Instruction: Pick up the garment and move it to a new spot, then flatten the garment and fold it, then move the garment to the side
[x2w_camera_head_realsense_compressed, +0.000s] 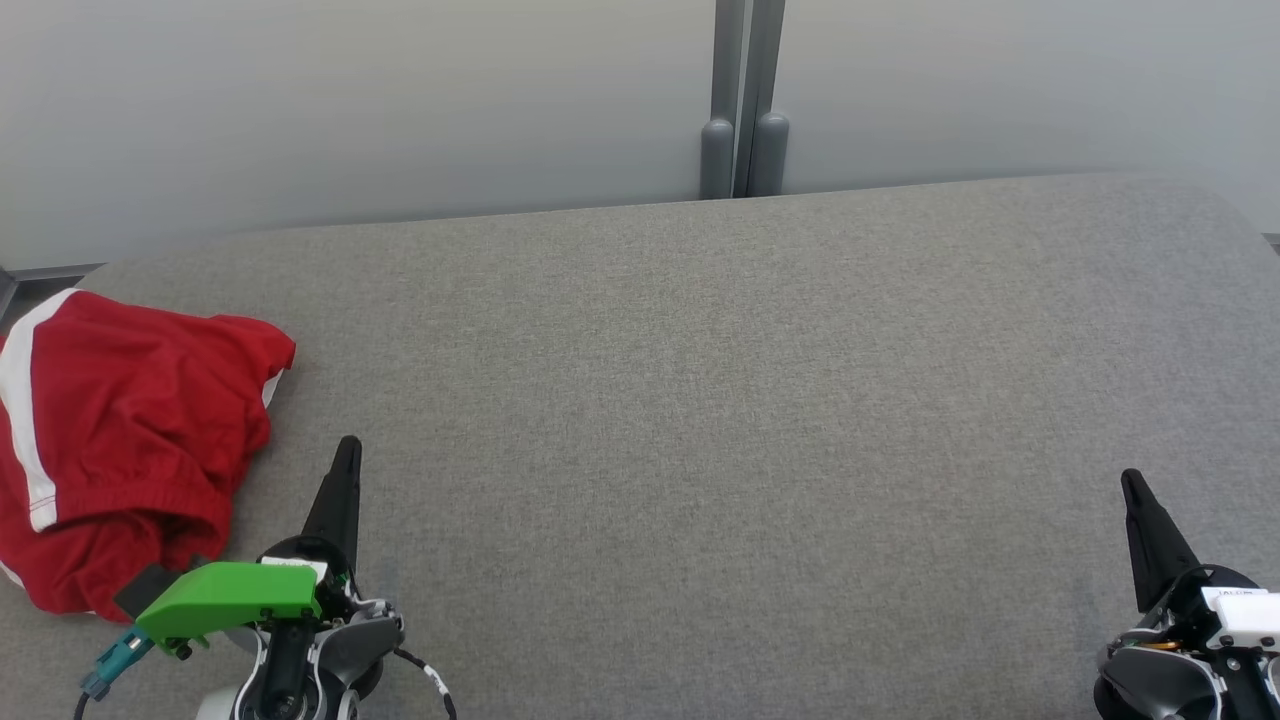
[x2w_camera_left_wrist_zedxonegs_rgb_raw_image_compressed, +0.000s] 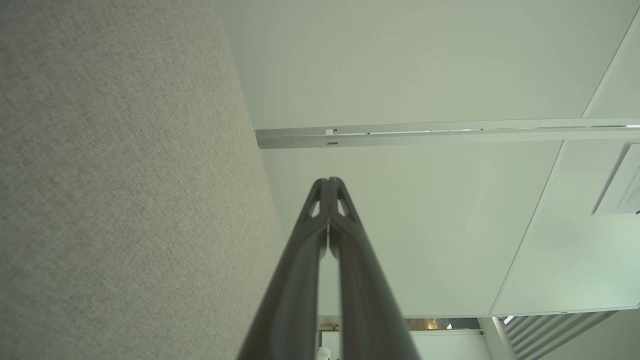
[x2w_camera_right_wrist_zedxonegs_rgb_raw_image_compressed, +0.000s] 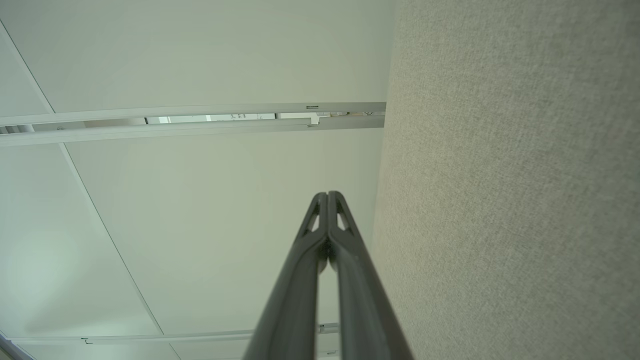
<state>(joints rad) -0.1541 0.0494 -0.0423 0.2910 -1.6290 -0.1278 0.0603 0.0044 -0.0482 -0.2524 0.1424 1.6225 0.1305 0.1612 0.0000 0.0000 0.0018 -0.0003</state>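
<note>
Low at the left corner of the head view sits the left pincer (x2w_camera_head_realsense_compressed: 348, 448), its two dark fingers pressed together into a single point that aims up the picture, with nothing between them. On its wrist is a bright green bracket (x2w_camera_head_realsense_compressed: 232, 592), and a teal plug (x2w_camera_head_realsense_compressed: 112, 662) hangs off the bracket's lower end. At the opposite corner the right pincer (x2w_camera_head_realsense_compressed: 1132, 482) is posed alike, closed tip to tip and empty, with a white block (x2w_camera_head_realsense_compressed: 1242, 612) on its wrist. Both wrist views agree: each pair of fingers meets at the tips, seen against pale wall panels (x2w_camera_left_wrist_zedxonegs_rgb_raw_image_compressed: 425, 65), with the grey cloth of the bench (x2w_camera_left_wrist_zedxonegs_rgb_raw_image_compressed: 125, 175) running down one side.

The garment (x2w_camera_head_realsense_compressed: 120, 430), red with a white stripe, lies crumpled in a heap at the left end of the bench, partly cut off by the picture's left edge. The green bracket overlaps its lower edge in the head view; whether the two touch cannot be told. The left pincer's tip is near the garment's right side but apart from it. The right pincer is well apart from it, across the bare grey cloth. Behind the bench, a grey post (x2w_camera_head_realsense_compressed: 745, 110) stands between the wall panels.
</note>
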